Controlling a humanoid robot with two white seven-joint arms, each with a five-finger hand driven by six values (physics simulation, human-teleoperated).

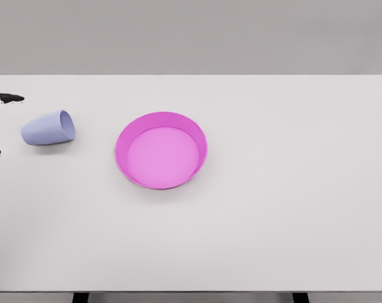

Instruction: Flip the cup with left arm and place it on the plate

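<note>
At the left edge of the table (273,208), only dark fingertip slivers of the left hand (1,101) show, so whether its fingers are apart or together cannot be told; the right hand is out of view. Just beside them the cup (48,128) lies on its side, mouth toward the plate (161,150), which sits near and holds nothing. Lying round-sided, the cup could roll if nudged off-centre, and a loose grasp might let it slip mid-flip or land tilted on the plate's rim.
</note>
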